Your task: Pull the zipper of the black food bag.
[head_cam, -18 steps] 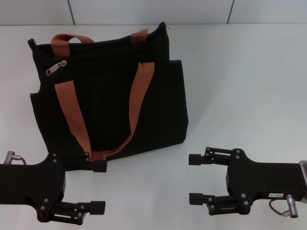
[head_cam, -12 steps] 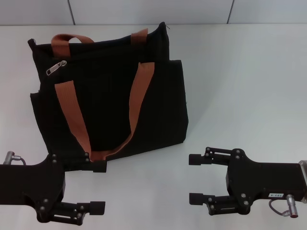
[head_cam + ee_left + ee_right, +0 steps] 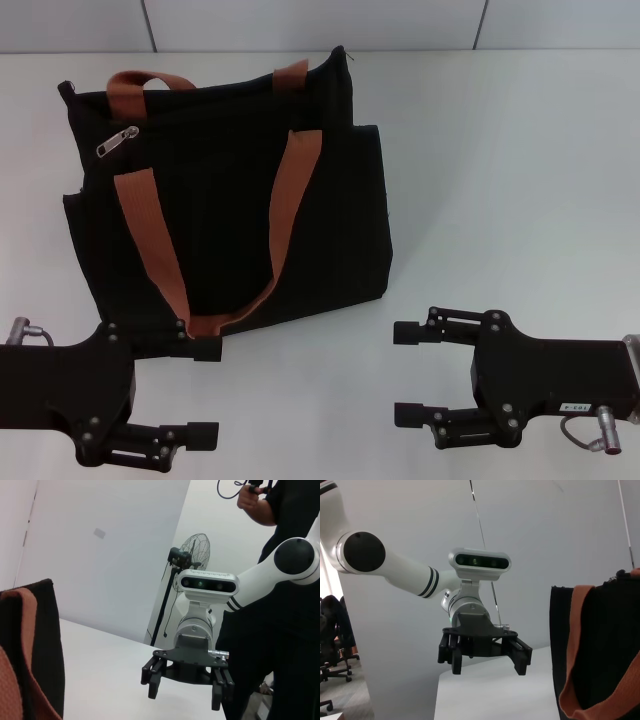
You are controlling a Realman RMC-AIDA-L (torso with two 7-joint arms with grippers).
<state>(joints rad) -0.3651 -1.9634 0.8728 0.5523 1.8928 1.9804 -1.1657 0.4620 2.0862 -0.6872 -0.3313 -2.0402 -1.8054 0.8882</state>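
Observation:
The black food bag (image 3: 225, 210) stands upright on the white table (image 3: 500, 180), its rust-brown straps (image 3: 292, 195) across the front. The silver zipper (image 3: 118, 141) sits at the bag's far left corner on a short slanted track. My left gripper (image 3: 207, 392) is open and empty at the bag's near edge, one finger beside the strap loop. My right gripper (image 3: 400, 373) is open and empty on the table, right of the bag. The left wrist view shows the bag's edge (image 3: 42, 650) and the right gripper (image 3: 185, 695). The right wrist view shows the bag (image 3: 600, 645) and the left gripper (image 3: 487, 667).
The table's right half holds nothing but my right arm. A wall runs behind the table's far edge (image 3: 320, 50). A standing fan (image 3: 192, 555) and a person in black (image 3: 280, 630) are beyond the table's right side.

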